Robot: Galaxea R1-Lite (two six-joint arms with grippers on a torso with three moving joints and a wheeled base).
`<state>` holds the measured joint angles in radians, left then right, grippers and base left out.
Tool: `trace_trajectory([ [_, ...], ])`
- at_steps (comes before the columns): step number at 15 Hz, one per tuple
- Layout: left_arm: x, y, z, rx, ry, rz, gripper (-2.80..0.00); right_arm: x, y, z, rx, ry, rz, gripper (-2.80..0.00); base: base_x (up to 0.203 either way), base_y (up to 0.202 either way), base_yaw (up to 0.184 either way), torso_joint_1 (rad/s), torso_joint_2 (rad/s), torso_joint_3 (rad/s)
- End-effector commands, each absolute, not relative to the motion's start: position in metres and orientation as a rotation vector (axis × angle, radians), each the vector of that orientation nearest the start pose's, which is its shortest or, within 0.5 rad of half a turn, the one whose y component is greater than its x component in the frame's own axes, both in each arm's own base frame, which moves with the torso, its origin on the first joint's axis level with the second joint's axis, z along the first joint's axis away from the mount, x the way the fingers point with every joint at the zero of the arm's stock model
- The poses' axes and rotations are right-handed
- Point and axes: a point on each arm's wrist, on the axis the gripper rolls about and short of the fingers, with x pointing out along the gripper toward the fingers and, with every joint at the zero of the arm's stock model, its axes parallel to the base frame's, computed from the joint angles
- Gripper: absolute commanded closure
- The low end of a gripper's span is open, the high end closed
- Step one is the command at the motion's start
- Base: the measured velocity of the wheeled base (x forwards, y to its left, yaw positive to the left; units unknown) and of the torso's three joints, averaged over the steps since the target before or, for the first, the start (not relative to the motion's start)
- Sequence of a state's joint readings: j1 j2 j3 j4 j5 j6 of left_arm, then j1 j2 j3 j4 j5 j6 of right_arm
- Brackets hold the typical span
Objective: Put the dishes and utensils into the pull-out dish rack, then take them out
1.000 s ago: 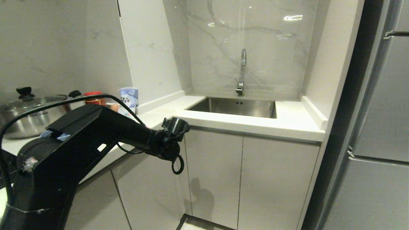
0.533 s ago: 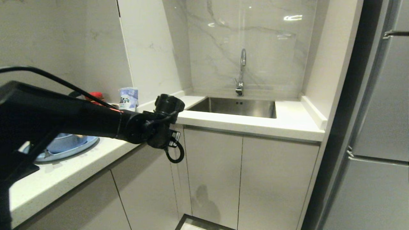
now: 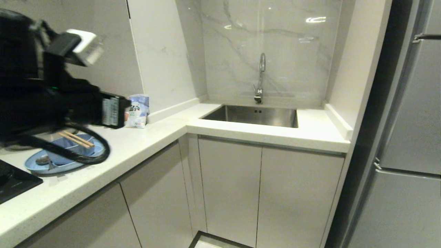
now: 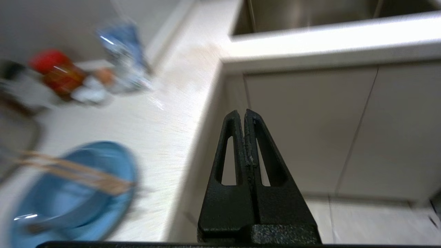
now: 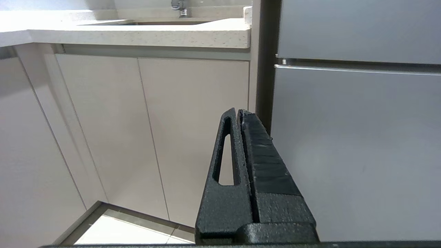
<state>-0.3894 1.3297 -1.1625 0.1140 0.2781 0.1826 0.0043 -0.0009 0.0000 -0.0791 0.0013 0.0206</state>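
Note:
A light-blue oval plate (image 3: pixel 38 167) lies on the white counter at the left, with a blue bowl (image 3: pixel 70 152) standing on it. Wooden chopsticks (image 3: pixel 76 139) rest across the bowl, and a silver spoon (image 3: pixel 43 159) lies on the plate. My left arm is raised above these dishes. In the left wrist view my left gripper (image 4: pixel 244 115) is shut and empty, hanging past the counter's edge, with the plate (image 4: pixel 113 172) and chopsticks (image 4: pixel 79 172) off to one side. My right gripper (image 5: pixel 238 112) is shut and empty, low before the cabinet doors. The pull-out dish rack is hidden; only shut cabinet fronts (image 3: pixel 229 186) show.
A steel sink (image 3: pixel 255 115) with a faucet (image 3: pixel 260 77) sits in the corner counter. A grey fridge (image 3: pixel 410 137) stands at the right. A blue-white packet (image 3: pixel 139 108) stands by the wall, a black cooktop (image 3: pixel 10 181) lies at the near left, and a red-lidded jar (image 4: pixel 55 70) stands behind.
My left arm has swung up and back to the left, from in front of the cabinet doors to above the counter, uncovering the plate and bowl. Its gripper stayed shut.

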Motion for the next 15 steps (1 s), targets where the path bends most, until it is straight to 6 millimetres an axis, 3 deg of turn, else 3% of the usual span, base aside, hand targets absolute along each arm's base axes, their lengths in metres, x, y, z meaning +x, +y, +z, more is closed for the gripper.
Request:
trace_trajectory([
  [1,0.096,-0.022,0.344,0.240,-0.003,-0.069,0.00,-0.021,0.000,0.076,0.021,-0.055,0.007,0.00,0.000,0.000,0.000,0.000,0.00,0.000],
  [3,0.041,-0.005,0.337,0.256,-0.081,-0.033,0.00,-0.021,0.000,0.076,0.021,-0.055,0.007,0.00,0.000,0.000,0.000,0.000,0.00,0.000],
  [6,-0.032,0.007,0.293,0.258,-0.155,0.038,0.00,-0.021,0.000,0.076,0.021,-0.055,0.007,0.00,0.000,0.000,0.000,0.000,0.00,0.000],
  [7,-0.047,0.009,0.273,0.243,-0.163,0.061,0.00,-0.021,0.000,0.076,0.022,-0.055,0.007,0.00,0.000,0.000,0.000,0.000,0.00,0.000],
  [8,-0.052,0.009,0.248,0.216,-0.132,0.078,0.00,-0.021,0.000,0.076,0.021,-0.055,0.007,0.00,0.000,0.000,0.000,0.000,0.00,0.000],
  [10,-0.057,0.003,0.218,0.147,-0.092,0.115,0.00,-0.021,0.000,0.076,0.020,-0.055,0.007,0.00,0.000,0.000,0.000,0.000,0.00,0.000],
  [13,-0.069,0.000,0.175,0.137,-0.055,0.008,0.00,-0.021,0.000,0.076,0.021,-0.055,0.007,0.00,0.000,0.000,0.000,0.000,0.00,0.000],
  [15,-0.064,-0.001,0.141,0.129,-0.016,-0.026,0.00,-0.021,0.000,0.076,0.020,-0.055,0.007,0.00,0.000,0.000,0.000,0.000,0.00,0.000],
])
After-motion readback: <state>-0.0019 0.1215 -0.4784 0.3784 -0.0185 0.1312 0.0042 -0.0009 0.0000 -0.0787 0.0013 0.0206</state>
